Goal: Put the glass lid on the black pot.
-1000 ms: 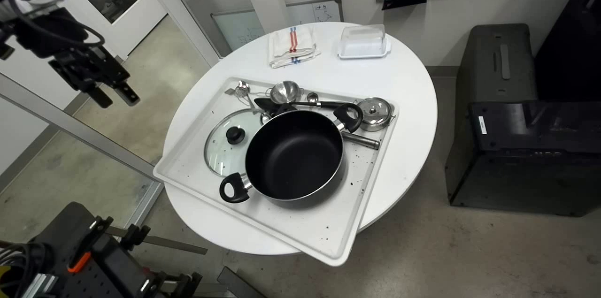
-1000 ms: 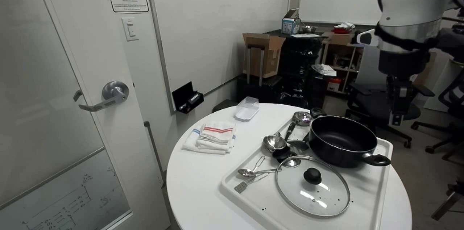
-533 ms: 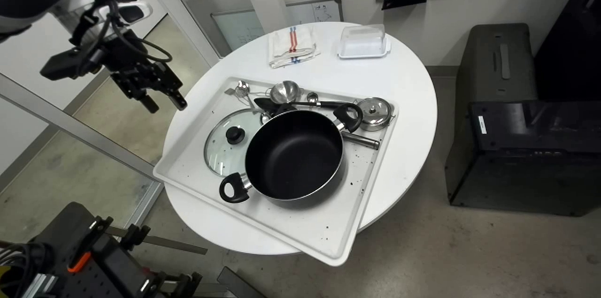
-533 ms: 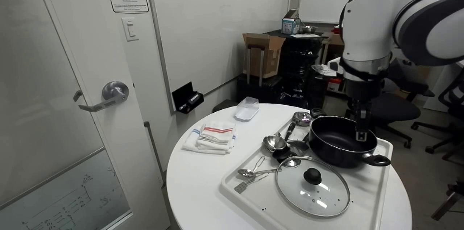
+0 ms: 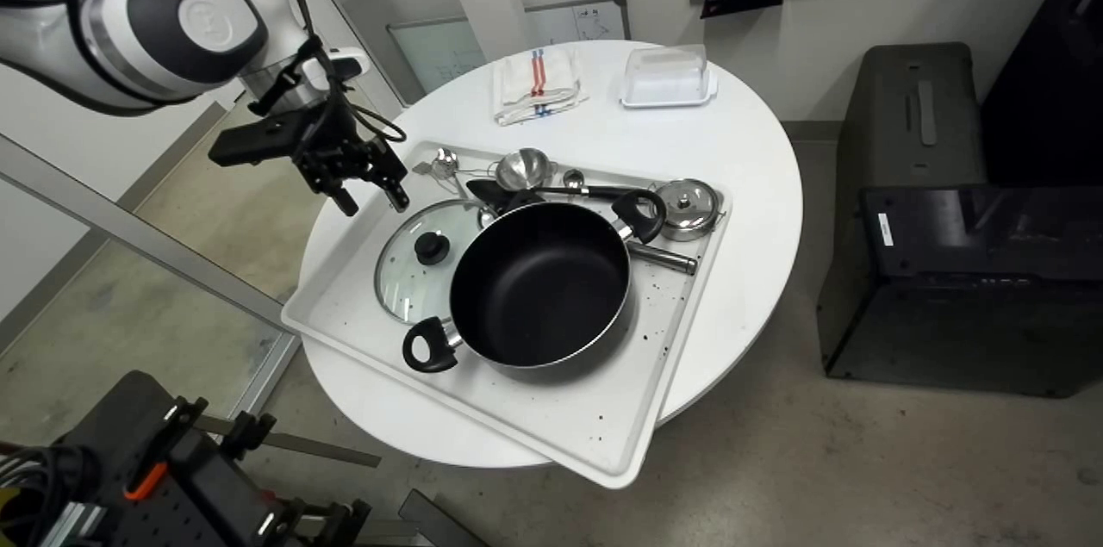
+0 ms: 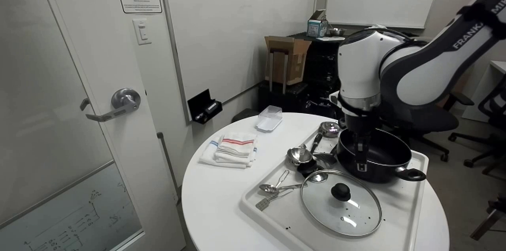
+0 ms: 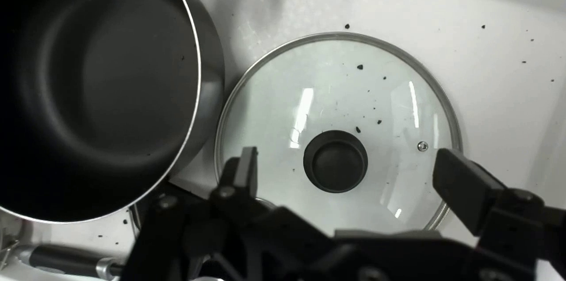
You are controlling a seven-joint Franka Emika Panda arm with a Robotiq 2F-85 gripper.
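Note:
The glass lid (image 5: 409, 284) lies knob up on the white tray beside the black pot, and it shows in both exterior views (image 6: 324, 211). In the wrist view the lid (image 7: 274, 113) fills the middle, and its black knob (image 7: 336, 161) sits between the fingers. The black pot (image 5: 543, 289) stands uncovered on the tray, and it also shows in an exterior view (image 6: 389, 152) and in the wrist view (image 7: 124, 73). My gripper (image 7: 346, 155) is open and empty, above the lid and apart from it. It also shows in both exterior views (image 5: 375, 204) (image 6: 361, 166).
The white tray (image 5: 345, 306) sits on a round white table (image 5: 750, 151). Metal utensils, a small strainer (image 5: 523, 169) and a small lidded metal pot (image 5: 687, 207) lie around the black pot. A folded towel (image 5: 539, 86) and a clear plastic dish (image 5: 665, 77) are farther back.
The arm has come in from the side and down, and the open gripper is now over the tray near the lid. The lid and pot have not moved.

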